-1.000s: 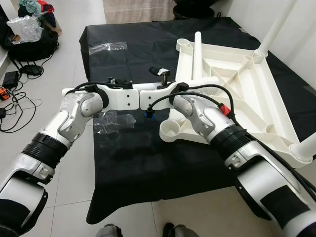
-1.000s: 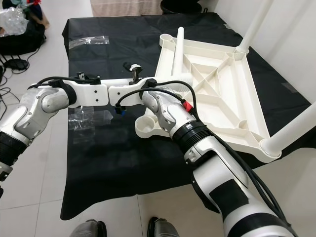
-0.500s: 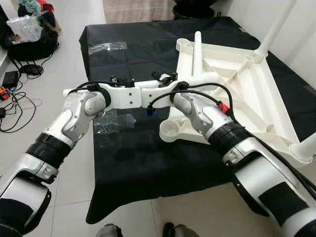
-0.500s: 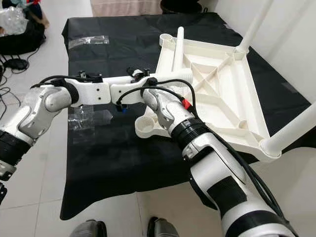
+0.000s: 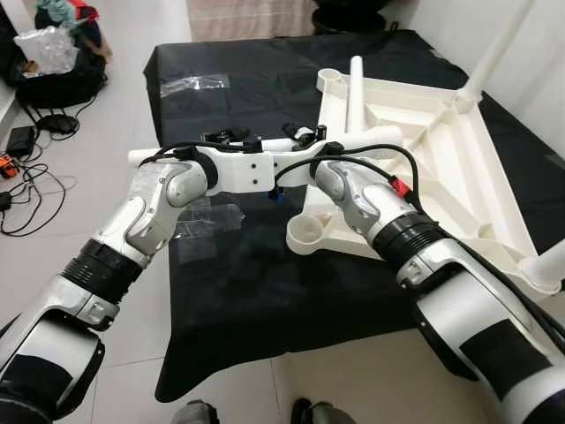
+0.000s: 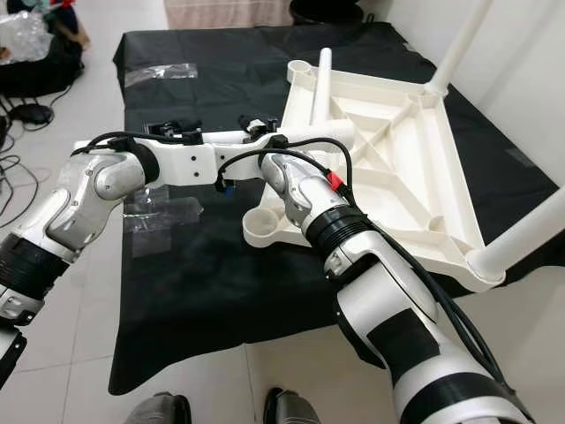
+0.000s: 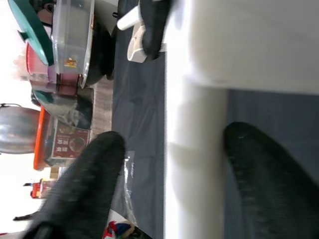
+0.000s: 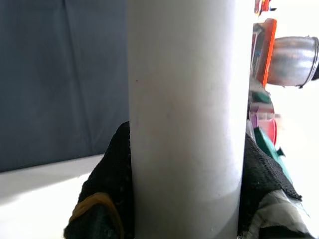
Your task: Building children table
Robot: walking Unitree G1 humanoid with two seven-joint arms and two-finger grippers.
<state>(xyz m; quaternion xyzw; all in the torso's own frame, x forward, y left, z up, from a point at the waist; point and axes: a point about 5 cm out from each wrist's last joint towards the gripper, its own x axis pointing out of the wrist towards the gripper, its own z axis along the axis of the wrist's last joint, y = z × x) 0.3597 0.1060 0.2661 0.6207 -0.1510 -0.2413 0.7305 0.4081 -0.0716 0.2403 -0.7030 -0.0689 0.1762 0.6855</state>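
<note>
Two grippers of mine meet on one white table leg [image 5: 265, 148], which I hold level above the black cloth [image 5: 238, 291], just off the near-left corner of the upturned white tabletop [image 5: 424, 168]. My right gripper [image 8: 184, 199] is clamped on the leg, its black pads [image 8: 107, 199] pressed against both sides of the tube. My left gripper [image 7: 169, 164] straddles the same leg with its fingers [image 7: 84, 179] spread and a gap showing on one side, so I judge it is guiding, not squeezing.

I take the step in hand to be fitting the third leg. Two legs already stand up from the tabletop's right-hand corners, one at the far corner [image 5: 494, 49] and one at the near corner [image 5: 547, 261], and another loose leg [image 5: 355, 97] lies along the tabletop's far-left part. The round socket [image 5: 309, 235] at the near-left corner gapes empty just below my arms, and the far-left socket [image 5: 328, 78] looks empty too.

Next I would need to swing the leg upright, line its end over the near socket, and push it straight down; a tilted entry would likely jam.

Clear plastic bags [image 5: 201, 216] lie on the cloth's left edge under my left arm and another [image 5: 192, 84] near its far-left corner; I cannot tell what is inside them.
</note>
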